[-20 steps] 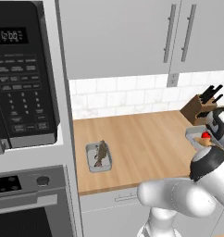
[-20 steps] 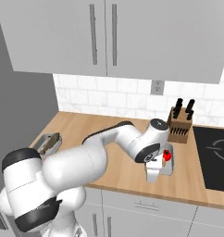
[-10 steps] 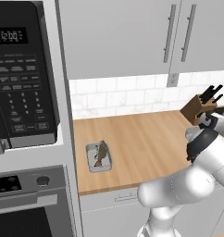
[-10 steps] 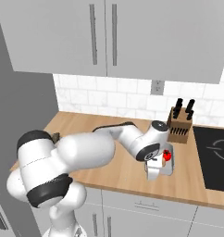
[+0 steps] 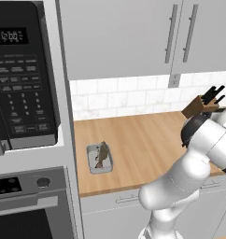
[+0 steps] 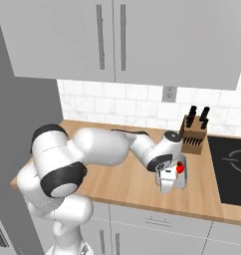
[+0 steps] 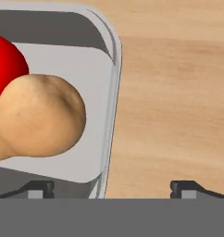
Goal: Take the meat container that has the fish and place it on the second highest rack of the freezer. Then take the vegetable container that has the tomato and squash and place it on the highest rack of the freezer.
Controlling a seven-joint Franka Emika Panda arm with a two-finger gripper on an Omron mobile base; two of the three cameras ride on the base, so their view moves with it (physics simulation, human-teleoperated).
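Your gripper [image 7: 112, 187] is spread wide astride the vegetable container [image 7: 63, 60] rim, squash [image 7: 37, 115] at 10 o'clock

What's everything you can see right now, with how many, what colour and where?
Fish container: one, grey, holding a brown fish, left part of the wooden counter.
Vegetable container: one, grey-white, right part of the wooden counter, by the knife block.
Tomato: one, red, inside that container.
Squash: one, tan, beside the tomato.
Knife block: one, brown with black handles, against the tiled wall.
Microwave: one, black, far left.
Cooktop: one, black, far right.
Claw: one, dark tips straddling the vegetable container's wall, open.
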